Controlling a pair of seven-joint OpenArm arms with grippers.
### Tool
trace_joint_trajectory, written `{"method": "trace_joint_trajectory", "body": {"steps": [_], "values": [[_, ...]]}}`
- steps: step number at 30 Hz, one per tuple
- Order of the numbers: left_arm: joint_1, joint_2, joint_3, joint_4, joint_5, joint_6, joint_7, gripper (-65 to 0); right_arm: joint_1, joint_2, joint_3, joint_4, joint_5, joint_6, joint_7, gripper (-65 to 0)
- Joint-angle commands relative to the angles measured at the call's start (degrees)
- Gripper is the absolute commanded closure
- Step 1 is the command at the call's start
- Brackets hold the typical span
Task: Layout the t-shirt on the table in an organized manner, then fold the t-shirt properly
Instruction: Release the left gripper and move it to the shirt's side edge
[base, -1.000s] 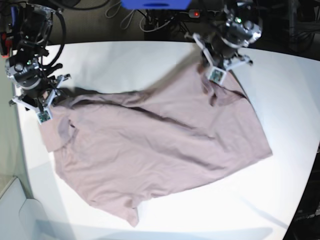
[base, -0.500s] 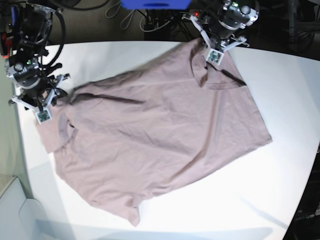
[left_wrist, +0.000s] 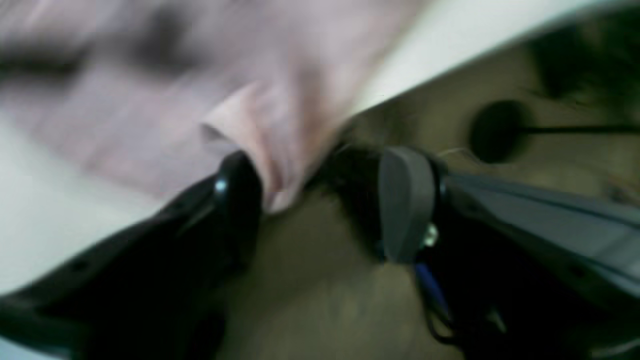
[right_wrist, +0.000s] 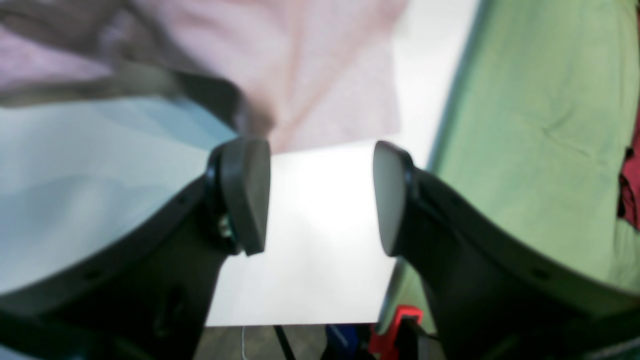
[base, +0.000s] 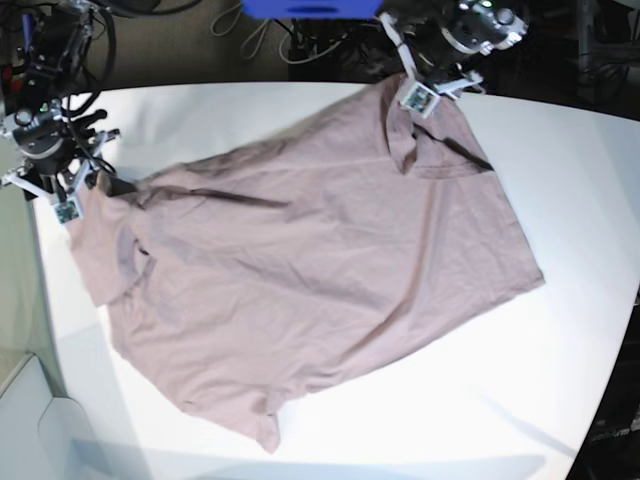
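Note:
The mauve-pink t-shirt (base: 320, 270) lies spread and lightly wrinkled across the white table (base: 560, 380). My left gripper (base: 418, 98) is at the table's far edge, by the shirt's top corner. In the left wrist view (left_wrist: 320, 200) its fingers stand apart, with a blurred fold of shirt (left_wrist: 280, 165) resting against one finger (left_wrist: 240, 190). My right gripper (base: 62, 208) is at the table's left edge, beside the shirt's left corner. In the right wrist view (right_wrist: 320, 200) it is open and empty over bare table (right_wrist: 310, 250), with the shirt (right_wrist: 325, 75) just beyond the fingertips.
The floor and cables (base: 300, 45) lie just past the far table edge. A blue object (base: 310, 8) sits at the top. A green surface (right_wrist: 540, 125) runs along the table's left side. A pale box (base: 30, 420) is at the lower left.
My left gripper moved toward the far edge, drawing the shirt's top corner with it and flattening the shirt. My right gripper moved up and left, off the shirt's left corner.

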Motion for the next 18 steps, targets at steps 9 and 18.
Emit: {"method": "trace_joint_trajectory", "body": {"steps": [9, 18], "values": [[-11.8, -0.5, -18.5, 0.5, -24.2, 0.8, 0.3, -17.7, 0.3, -0.3, -0.1, 0.9, 0.3, -0.1, 1.1, -33.1], [-26.9, -3.5, -26.1, -4.1, -21.6, 0.8, 0.3, -17.4, 1.2, -0.4, -0.3, 1.0, 0.4, -0.1, 1.1, -33.1]]}}
